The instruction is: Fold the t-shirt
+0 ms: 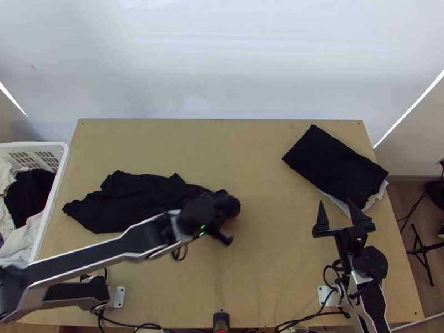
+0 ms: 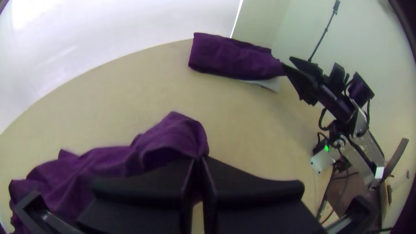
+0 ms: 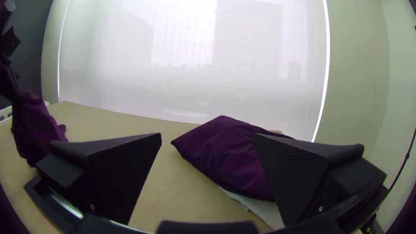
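Surface point(image 1: 261, 255), light wood, one; carries all cloth listed below save the basket's contents.
Basket point(image 1: 33, 144), white, slatted, at the surface's left side; dark and pale cloth within.
T-shirt point(image 1: 127, 202), dark, purple in the wrist views; on the left half of the surface, loosely bunched and creased, one end raised at the left gripper; risk: the folds run unevenly, so a fold made now would likely trap wrinkles or a doubled layer.
Folded dark cloth point(image 1: 336, 166), one, at the surface's right edge, over a white cloth point(image 3: 258, 208); risk: a nudge from the nearby right gripper could skew it or push it off the edge.
Left gripper point(image 2: 199, 159), fingers closed together on the t-shirt's raised end; hold looks narrow; risk: a brisk pull could slip it free, or drag the whole garment instead of spreading it.
Right gripper point(image 1: 335, 202), fingers wide apart, holding nothing, just in front of the folded cloth; risk: left unused, it gives the t-shirt no second hold, and the free parts may bunch further.
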